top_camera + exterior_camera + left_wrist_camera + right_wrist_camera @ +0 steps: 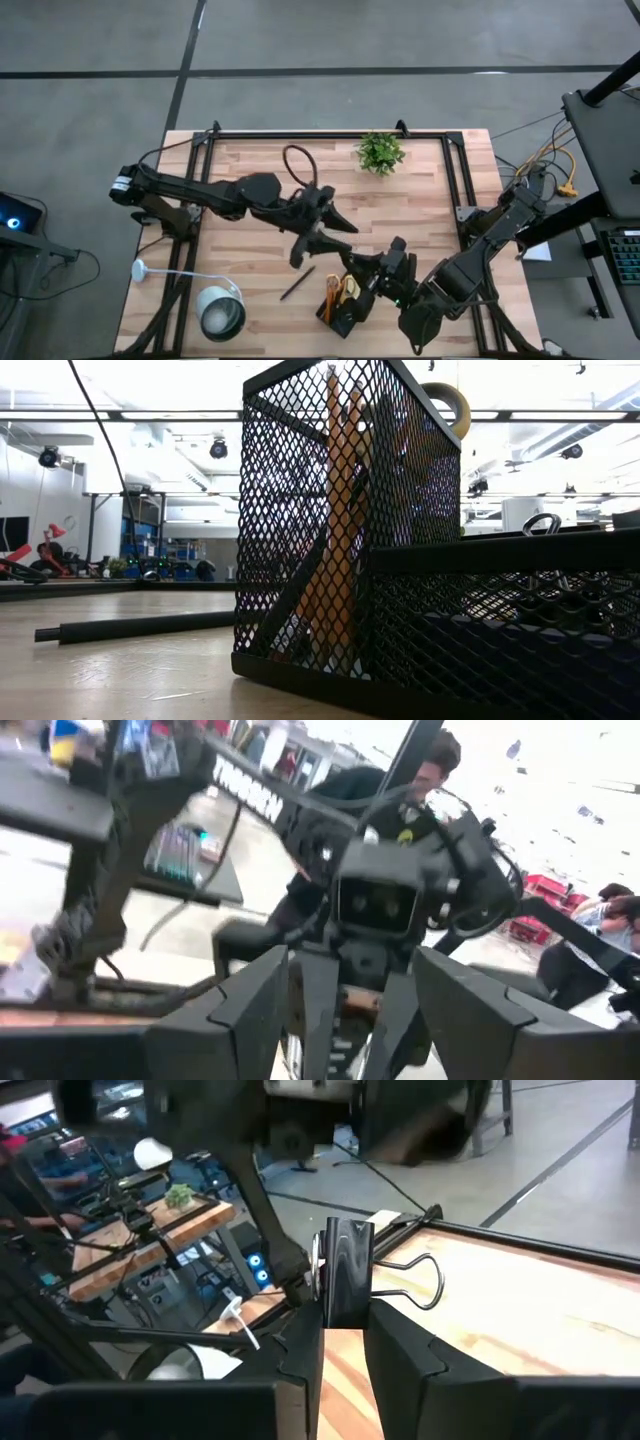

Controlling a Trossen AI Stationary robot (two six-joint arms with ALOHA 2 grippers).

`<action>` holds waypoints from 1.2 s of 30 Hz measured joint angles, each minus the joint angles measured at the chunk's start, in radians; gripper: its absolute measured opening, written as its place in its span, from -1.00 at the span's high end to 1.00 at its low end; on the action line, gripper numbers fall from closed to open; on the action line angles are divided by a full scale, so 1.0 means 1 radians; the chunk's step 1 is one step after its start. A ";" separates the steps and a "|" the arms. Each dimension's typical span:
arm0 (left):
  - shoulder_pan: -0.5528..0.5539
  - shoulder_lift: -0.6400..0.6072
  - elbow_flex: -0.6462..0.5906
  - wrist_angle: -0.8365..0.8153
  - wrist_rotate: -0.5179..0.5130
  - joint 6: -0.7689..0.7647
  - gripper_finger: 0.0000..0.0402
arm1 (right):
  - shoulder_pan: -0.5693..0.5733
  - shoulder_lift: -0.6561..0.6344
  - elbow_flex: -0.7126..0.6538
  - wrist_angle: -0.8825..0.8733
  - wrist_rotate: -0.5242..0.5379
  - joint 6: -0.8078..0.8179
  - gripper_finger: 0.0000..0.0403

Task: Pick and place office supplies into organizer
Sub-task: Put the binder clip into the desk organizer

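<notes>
A black binder clip with chromed wire handles is pinched between the fingers of the right end effector, as seen in the right wrist view. In the high view this end effector is held just beside the organizer, a black wire-mesh tray standing near the front edge of the pale wooden surface; the organizer lies slightly forward and left of the clip, so the right arm is judged the nearer one for the drop. Orange handles are seen standing upright inside the tall mesh compartment, beside the yellow scissors handles. The left end effector is held above the middle of the surface with its fingers spread and nothing between them. A slim black pen lies loose on the wood just left of the organizer, its long axis diagonal.
</notes>
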 joint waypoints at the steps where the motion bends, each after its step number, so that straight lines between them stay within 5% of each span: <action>1: 0.003 -0.006 0.001 0.003 -0.002 0.009 0.00 | 0.000 0.000 0.000 0.000 -0.001 0.000 0.73; 7: 0.033 -0.059 0.001 -0.008 -0.003 0.013 -0.03 | 0.019 0.000 0.000 -0.036 -0.059 0.056 0.73; 17: 0.066 -0.115 -0.013 -0.039 -0.003 0.036 -0.03 | 0.095 0.000 -0.002 -0.287 -0.241 0.446 0.73; 36: 0.070 -0.127 -0.014 -0.093 -0.014 0.038 -0.03 | 0.139 0.130 -0.060 -0.404 -0.778 0.794 0.73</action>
